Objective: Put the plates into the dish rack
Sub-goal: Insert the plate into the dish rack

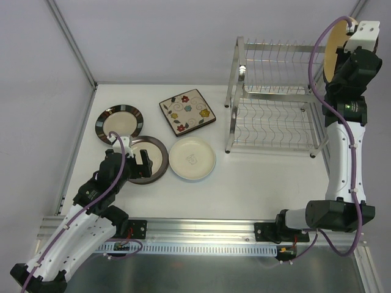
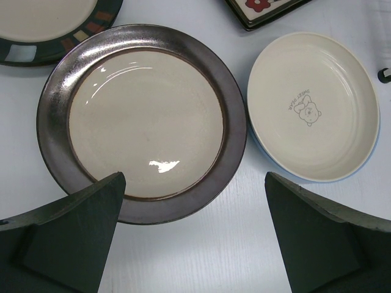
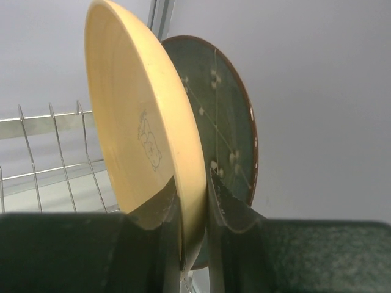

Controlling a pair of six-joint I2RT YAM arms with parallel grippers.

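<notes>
right jaws clamp the tan plate upright on its edge.

Bright, even light; shadows faint. Glare patch on round brown-rimmed cream plate; glint on shiny silver wire dish rack.

Walls: plain pale grey panels.
Desk: white, evenly lit.
Near edge: aluminium rail.

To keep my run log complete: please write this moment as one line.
left gripper: open, above brown-rimmed round cream plate | right gripper: shut on round tan plate, by silver wire dish rack
</notes>
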